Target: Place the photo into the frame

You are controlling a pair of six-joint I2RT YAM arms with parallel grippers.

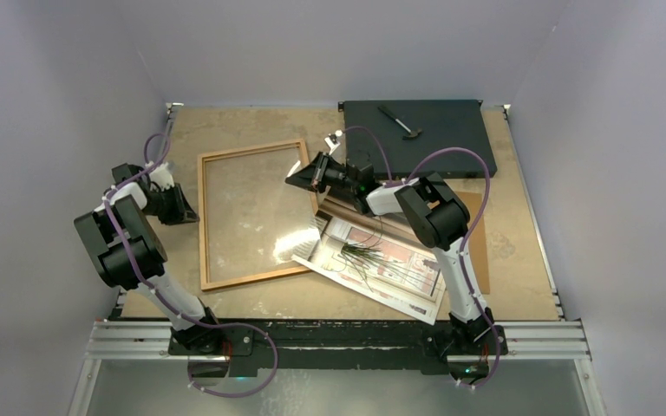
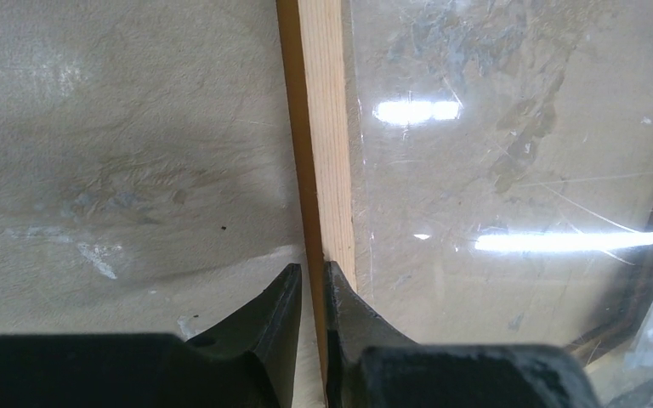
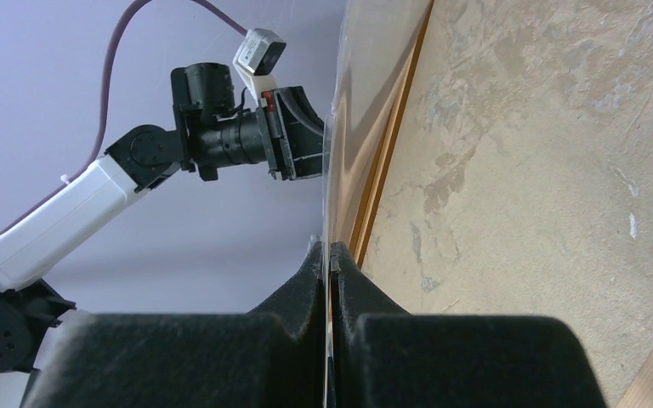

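Note:
The frame (image 1: 204,217) lies flat on the table left of centre, its clear pane (image 1: 251,208) glinting. My left gripper (image 1: 192,211) is shut on the frame's left rail (image 2: 327,127), one finger on each side of its orange edge (image 2: 310,270). My right gripper (image 1: 295,179) is at the frame's far right corner, shut on the thin edge of the pane (image 3: 366,85), which runs away from the jaws (image 3: 327,248) beside the wooden rail (image 3: 387,161). The photo (image 1: 381,264) lies face up to the right, its left corner over the frame's near right corner.
A brown hardboard sheet (image 1: 479,234) lies under the photo. A black flat box (image 1: 434,139) with a small tool (image 1: 399,121) on it sits at the back right. White walls close in three sides.

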